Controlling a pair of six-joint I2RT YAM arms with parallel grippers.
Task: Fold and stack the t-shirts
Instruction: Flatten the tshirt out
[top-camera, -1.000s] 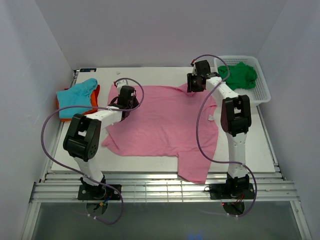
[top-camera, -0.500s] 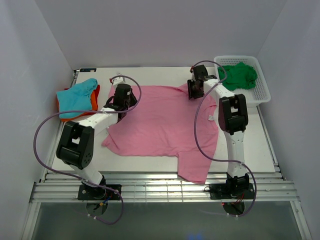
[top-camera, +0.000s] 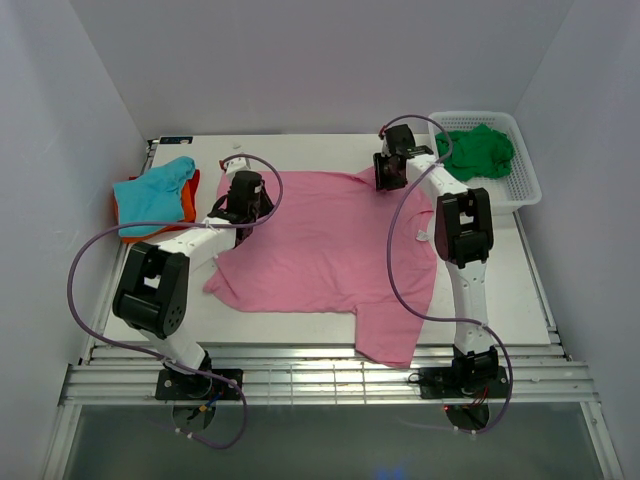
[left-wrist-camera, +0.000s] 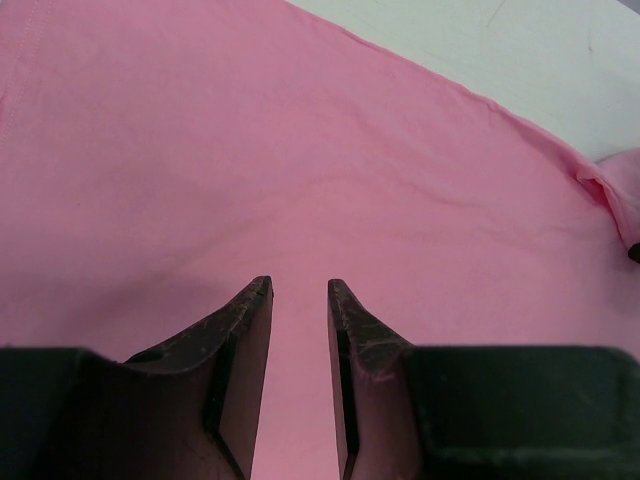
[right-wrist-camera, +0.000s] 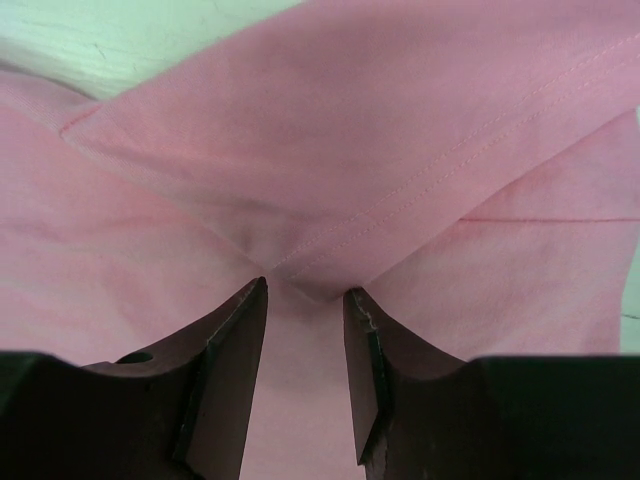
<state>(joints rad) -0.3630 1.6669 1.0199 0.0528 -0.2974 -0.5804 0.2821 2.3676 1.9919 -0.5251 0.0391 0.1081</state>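
The large pink t-shirt (top-camera: 330, 240) lies spread flat on the table, one sleeve hanging over the near edge. My left gripper (top-camera: 256, 210) is low over its far left part, jaws slightly apart, with flat pink cloth (left-wrist-camera: 300, 150) showing between the tips (left-wrist-camera: 300, 285). My right gripper (top-camera: 388, 182) is at the far right shoulder, jaws slightly apart (right-wrist-camera: 305, 285), tips at a folded-over corner of pink cloth (right-wrist-camera: 350, 120). A teal t-shirt (top-camera: 150, 190) lies on an orange one (top-camera: 188, 205) at the left. The dark green t-shirt (top-camera: 478, 150) is in the basket.
A white mesh basket (top-camera: 528, 185) stands at the far right corner. White walls close in the left, right and back. Bare table (left-wrist-camera: 560, 50) shows beyond the shirt's far edge. The right arm's cable loops over the shirt's right side.
Both grippers have barely moved across the table, and the left arm's elbow has swung left. The pink shirt has not visibly moved.
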